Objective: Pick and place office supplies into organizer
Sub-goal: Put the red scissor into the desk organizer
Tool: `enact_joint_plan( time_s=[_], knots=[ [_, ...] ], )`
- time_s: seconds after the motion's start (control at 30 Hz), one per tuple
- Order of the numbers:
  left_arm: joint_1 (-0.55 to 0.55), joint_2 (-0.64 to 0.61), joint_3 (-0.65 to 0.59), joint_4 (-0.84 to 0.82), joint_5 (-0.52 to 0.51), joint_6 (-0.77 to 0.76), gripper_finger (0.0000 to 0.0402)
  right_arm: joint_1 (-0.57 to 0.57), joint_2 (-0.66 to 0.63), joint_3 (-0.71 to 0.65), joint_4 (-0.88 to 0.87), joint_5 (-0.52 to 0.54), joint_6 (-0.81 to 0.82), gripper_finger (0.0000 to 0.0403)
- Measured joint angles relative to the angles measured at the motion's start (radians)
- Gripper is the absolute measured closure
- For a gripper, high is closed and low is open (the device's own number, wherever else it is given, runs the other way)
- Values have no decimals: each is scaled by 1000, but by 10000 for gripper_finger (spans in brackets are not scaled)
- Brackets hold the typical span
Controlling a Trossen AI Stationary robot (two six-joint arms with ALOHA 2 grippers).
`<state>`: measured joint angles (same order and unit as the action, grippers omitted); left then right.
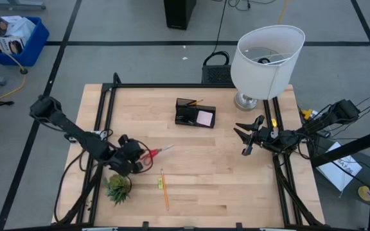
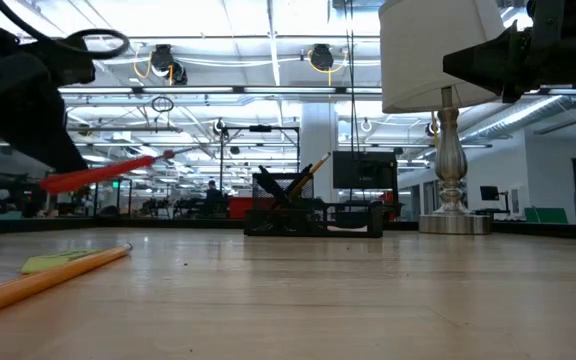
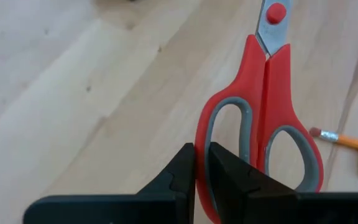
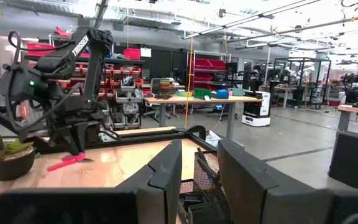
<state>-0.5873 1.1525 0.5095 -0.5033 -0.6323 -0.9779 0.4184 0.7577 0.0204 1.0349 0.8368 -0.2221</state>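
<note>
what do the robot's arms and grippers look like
Two dark, near-black jointed arms with black cables along them. The left gripper has flat, blocky matte-black fingers; the right gripper has the same wedge-shaped pair. White "TROSSEN" lettering and a small green light show on the left arm.

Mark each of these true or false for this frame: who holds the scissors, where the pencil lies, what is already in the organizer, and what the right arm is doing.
1. The left gripper is shut on a handle loop of the scissors. True.
2. The scissors lie flat on the table. False: the low view shows them lifted clear of the wood.
3. A pencil lies on the table near the potted plant. True.
4. The organizer is empty. False: a pink sticky-note pad and a pencil already sit in it.
5. The right gripper holds a pen. False: it holds nothing, waiting beside the lamp.
</note>
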Motion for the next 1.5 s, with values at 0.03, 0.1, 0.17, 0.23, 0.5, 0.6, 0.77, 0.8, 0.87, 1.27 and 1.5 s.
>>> enact_joint_plan(
  time_s=[0.03,0.1,0.17,0.23,0.5,0.6,0.77,0.8,0.87,1.27,1.5],
  knots=[
    [0,-7,0,1,-12,12,360,0,0,0,0,0,0,303],
    [0,-25,0,7,-59,31,360,0,0,0,0,0,0,303],
    [0,-42,0,7,-113,42,360,0,0,0,0,0,0,303],
    [1,-66,0,6,-184,80,360,0,0,0,0,0,0,303],
    [90,-206,6,41,-267,320,360,0,0,0,0,0,0,303],
    [145,-246,36,31,-261,441,360,0,0,0,0,0,0,303],
    [243,-264,116,24,-259,586,360,0,0,0,0,0,0,303],
    [263,-263,134,22,-258,607,360,0,0,0,0,0,0,303],
    [306,-258,171,26,-235,650,360,0,0,0,0,0,0,303],
    [609,-92,415,-144,-114,879,360,0,0,0,0,0,0,303],
    [688,97,569,-259,-152,1010,360,0,0,0,0,0,0,303]
  ],
)
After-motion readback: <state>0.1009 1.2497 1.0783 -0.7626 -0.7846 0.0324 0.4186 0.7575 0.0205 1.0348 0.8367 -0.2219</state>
